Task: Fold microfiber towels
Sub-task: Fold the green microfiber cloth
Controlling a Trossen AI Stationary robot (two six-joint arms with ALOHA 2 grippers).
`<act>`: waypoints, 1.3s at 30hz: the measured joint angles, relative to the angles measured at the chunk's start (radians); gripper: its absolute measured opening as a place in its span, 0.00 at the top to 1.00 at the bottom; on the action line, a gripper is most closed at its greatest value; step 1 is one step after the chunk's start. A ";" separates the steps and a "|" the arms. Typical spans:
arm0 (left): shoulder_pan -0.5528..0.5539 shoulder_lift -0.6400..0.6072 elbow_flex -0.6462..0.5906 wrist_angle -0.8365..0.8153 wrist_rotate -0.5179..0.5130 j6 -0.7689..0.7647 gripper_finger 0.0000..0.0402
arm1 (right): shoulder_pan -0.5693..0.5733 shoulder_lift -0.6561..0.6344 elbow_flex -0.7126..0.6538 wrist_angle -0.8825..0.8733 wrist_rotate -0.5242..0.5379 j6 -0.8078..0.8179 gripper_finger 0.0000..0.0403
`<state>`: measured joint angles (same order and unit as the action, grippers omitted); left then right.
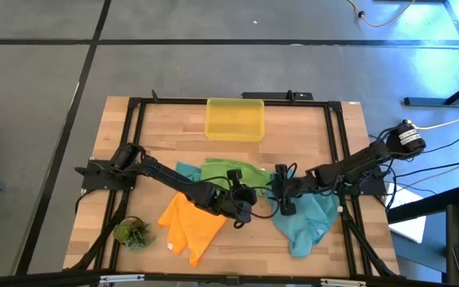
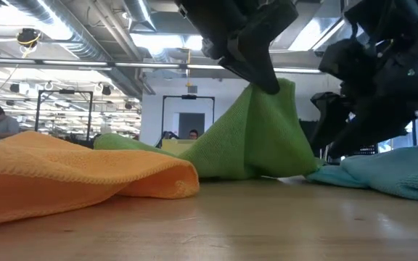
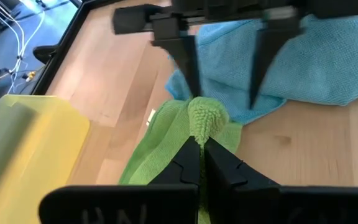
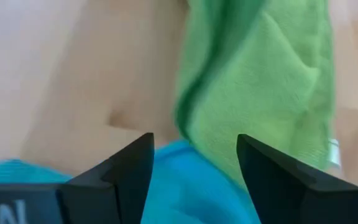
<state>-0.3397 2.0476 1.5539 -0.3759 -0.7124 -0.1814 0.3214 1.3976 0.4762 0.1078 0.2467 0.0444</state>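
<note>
My left claw point(image 2: 265, 78) pinches the green towel point(image 2: 252, 138) into a peak; orange towel point(image 2: 71, 174) lies at eight o'clock.

A pale wooden bench point(image 1: 309, 131) with a dark frame carries everything. At its 12 o'clock edge sits a yellow translucent bin point(image 1: 234, 119). Near the centre lies a green towel point(image 1: 228, 172), one corner lifted off the wood, with a strip of teal towel point(image 1: 186, 171) showing at its 9 o'clock side. An orange towel point(image 1: 188, 226) is spread toward 7 o'clock, and a rumpled teal-blue towel point(image 1: 307, 223) toward 5 o'clock. A small green plant tuft point(image 1: 131, 233) rests at the 8 o'clock corner.
</note>
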 joint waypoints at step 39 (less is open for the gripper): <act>-0.008 -0.001 0.000 0.013 0.050 0.007 1.00 | 0.055 0.191 -0.002 0.225 0.261 -0.101 0.91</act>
<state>-0.3473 2.0464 1.5539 -0.3630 -0.6620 -0.1741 0.3759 1.5886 0.4741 0.3330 0.5074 -0.0567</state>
